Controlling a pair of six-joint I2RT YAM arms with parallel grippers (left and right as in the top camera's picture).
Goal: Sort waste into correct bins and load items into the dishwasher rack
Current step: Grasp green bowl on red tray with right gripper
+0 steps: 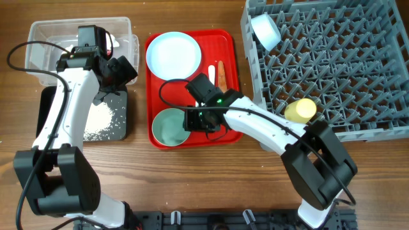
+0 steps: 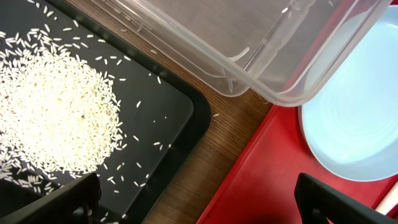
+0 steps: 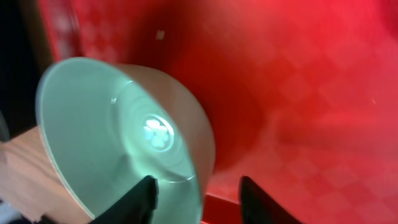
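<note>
A mint bowl (image 1: 168,128) sits at the front of the red tray (image 1: 231,48). My right gripper (image 1: 195,121) is open with its fingers astride the bowl's right rim. In the right wrist view (image 3: 199,202) one finger is inside the bowl (image 3: 118,118) and one outside. My left gripper (image 1: 123,69) is open and empty above the gap between the black tray (image 1: 121,131) and the red tray. In the left wrist view (image 2: 199,208) it frames the rice grains (image 2: 56,106), the clear tub (image 2: 249,56) and the blue plate (image 2: 357,124). The plate (image 1: 172,55), white spoon (image 1: 211,73) and carrot (image 1: 222,75) lie on the red tray.
The grey rack (image 1: 339,70) fills the right side and holds a second bowl (image 1: 265,30) and the yellow cup (image 1: 300,110). The clear tub (image 1: 45,35) stands at the back left with something red (image 1: 112,43) inside. Rice (image 1: 102,118) covers the black tray.
</note>
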